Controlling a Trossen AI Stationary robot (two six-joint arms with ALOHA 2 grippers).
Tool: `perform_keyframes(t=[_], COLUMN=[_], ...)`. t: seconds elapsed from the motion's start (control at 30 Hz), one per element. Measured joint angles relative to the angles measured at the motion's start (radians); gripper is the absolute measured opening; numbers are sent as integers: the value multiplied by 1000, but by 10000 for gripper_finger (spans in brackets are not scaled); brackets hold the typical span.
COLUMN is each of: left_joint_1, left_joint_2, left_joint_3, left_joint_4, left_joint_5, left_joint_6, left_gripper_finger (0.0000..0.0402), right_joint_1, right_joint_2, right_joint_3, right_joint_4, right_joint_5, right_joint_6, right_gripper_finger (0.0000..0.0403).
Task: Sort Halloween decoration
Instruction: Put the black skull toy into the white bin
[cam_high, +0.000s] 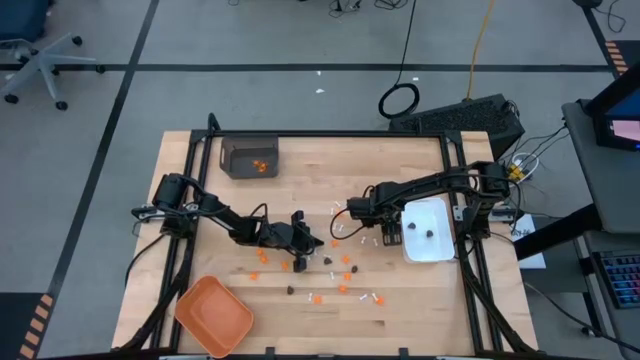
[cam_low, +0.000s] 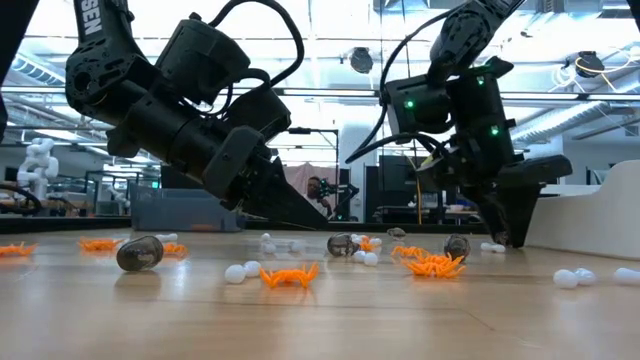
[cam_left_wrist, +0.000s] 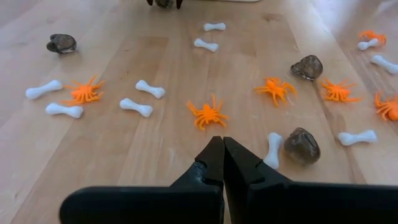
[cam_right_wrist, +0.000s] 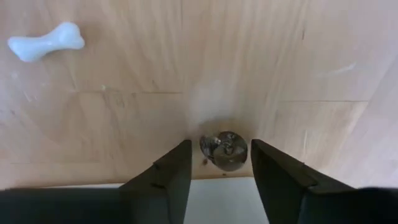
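The right jaws (cam_right_wrist: 219, 180) stand part-open, straddling a dark bit (cam_right_wrist: 224, 150) that lies on the worktop (cam_right_wrist: 186, 62) at the lower middle of the right wrist frame, right beside the white dish (cam_high: 430, 232); neither finger visibly touches it yet. The bit looks lumpy and uneven, so, as I judge it, an off-centre squeeze could squirt it out sideways, or nudge it against the dish rim where the fingers cannot get round it. A white bone (cam_right_wrist: 45, 42) lies well clear at the upper left, so no double pick threatens. In the high view the left jaws (cam_high: 297, 237) rest shut at mid-frame over the scattered spiders (cam_left_wrist: 208, 114), bones and dark bits; low as they sit, any sweep could push pieces around. The orange tray (cam_high: 212, 315) sits at lower left.
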Motion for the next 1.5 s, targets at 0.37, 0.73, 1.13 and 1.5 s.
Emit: perform_keyframes(t=[0.37,0.73,1.13,1.5], left_joint_1=[0,0,0,0], left_joint_2=[0,0,0,0], left_joint_3=[0,0,0,0], left_joint_4=[0,0,0,-4], left_joint_5=[0,1,1,1], left_joint_6=[-4,-3,1,3], left_gripper_finger=[0,0,0,0], right_joint_1=[0,0,2,4], right_joint_2=[0,0,3,-11], right_joint_3=[0,0,28,28], right_joint_4=[3,3,91,177], right_joint_5=[4,5,-120,-58], right_joint_6=[-17,-22,-27,30], right_gripper_finger=[38,29,27,43])
